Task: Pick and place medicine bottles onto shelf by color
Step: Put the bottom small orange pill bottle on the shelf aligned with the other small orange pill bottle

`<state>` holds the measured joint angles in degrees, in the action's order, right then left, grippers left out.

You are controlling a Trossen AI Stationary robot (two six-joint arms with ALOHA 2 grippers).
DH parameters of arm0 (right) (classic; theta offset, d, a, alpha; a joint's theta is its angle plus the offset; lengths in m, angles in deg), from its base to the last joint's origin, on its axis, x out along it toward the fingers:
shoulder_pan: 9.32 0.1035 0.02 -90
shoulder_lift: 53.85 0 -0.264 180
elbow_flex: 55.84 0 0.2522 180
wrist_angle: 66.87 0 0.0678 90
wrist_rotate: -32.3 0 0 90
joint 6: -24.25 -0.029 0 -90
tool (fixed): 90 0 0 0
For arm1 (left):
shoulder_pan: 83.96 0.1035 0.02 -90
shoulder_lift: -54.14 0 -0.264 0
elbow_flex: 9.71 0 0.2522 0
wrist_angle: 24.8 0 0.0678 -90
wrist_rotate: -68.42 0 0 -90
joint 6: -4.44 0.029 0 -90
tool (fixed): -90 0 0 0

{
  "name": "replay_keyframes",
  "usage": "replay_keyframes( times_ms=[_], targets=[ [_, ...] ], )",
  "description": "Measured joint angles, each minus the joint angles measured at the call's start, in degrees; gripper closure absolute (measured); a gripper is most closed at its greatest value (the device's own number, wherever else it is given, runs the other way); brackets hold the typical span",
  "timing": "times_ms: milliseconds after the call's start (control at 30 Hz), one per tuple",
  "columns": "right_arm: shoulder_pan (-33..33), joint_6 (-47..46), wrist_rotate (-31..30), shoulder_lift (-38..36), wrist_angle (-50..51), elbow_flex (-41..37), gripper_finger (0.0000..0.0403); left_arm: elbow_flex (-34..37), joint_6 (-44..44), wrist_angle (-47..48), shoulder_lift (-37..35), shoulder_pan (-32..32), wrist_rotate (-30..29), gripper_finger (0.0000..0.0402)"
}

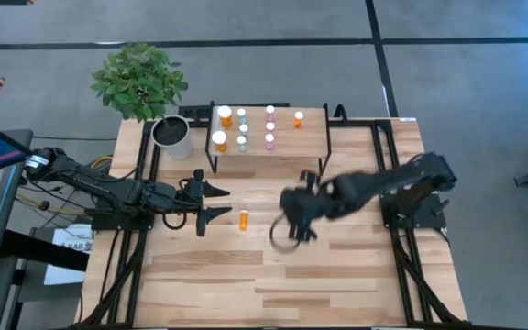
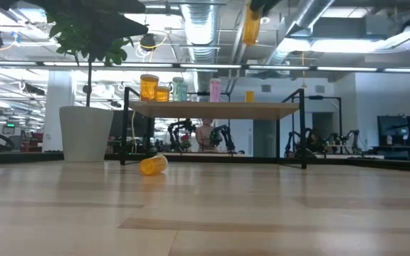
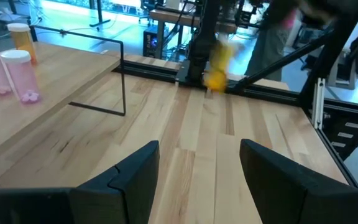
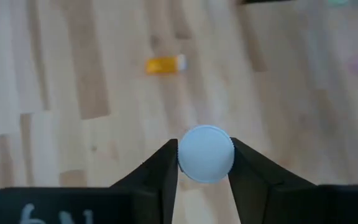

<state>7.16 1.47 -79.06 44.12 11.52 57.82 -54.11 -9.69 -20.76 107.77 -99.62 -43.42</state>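
We observe the shelf [image 1: 317,147] standing at the far side of the desk [image 1: 337,275], beside a white plant pot [image 1: 172,136]. On its plank top stand the medicine bottles [image 1: 242,129], all with white caps: two orange ones at the pot end, then pale teal-green ones, then pink ones, and one small orange bottle [image 1: 299,119] apart at the other end. In the left wrist view, small pink pills [image 3: 30,96] lie in the bottom of the nearer pink bottle [image 3: 18,73]; the contents of the others cannot be made out.

One orange bottle [image 1: 243,220] lies on its side on the desk in front of the shelf, between the two arms. The low view shows it lying on the boards below the shelf.

The right gripper [image 4: 205,163] hangs above the desk in front of the shelf, jaws closed on a held bottle [image 4: 206,154]. The right wrist view shows only its round white cap; the low view shows its orange body high above the shelf, near the picture's top.

The left gripper [image 3: 194,163] waits high over the desk near the lying bottle, jaws apart and holding nothing.

White markings on the right gripper housing [image 4: 48,211] appear to be characters, but we cannot read them with confidence.
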Motion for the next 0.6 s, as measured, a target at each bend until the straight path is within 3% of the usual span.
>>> replay_keyframes(
  times_ms=[267, 433, 600],
  targets=[
    [-18.03, 5.47, -1.07, -7.21, -0.62, 0.02, 0.026, 0.0, 0.13, -0.09, 0.0, 0.0, 0.0, 0.019],
    [-29.31, 7.34, 3.59, -6.58, -0.29, -0.11, 0.0263, 0.0, 0.14, -0.1, 0.0, 0.0, 0.01, 0.019],
    [-35.95, 9.18, 6.75, -4.07, -0.14, -0.55, 0.0258, 0.0, 0.91, -0.19, 0.0, 0.0, 0.02, 0.019]
  ],
)
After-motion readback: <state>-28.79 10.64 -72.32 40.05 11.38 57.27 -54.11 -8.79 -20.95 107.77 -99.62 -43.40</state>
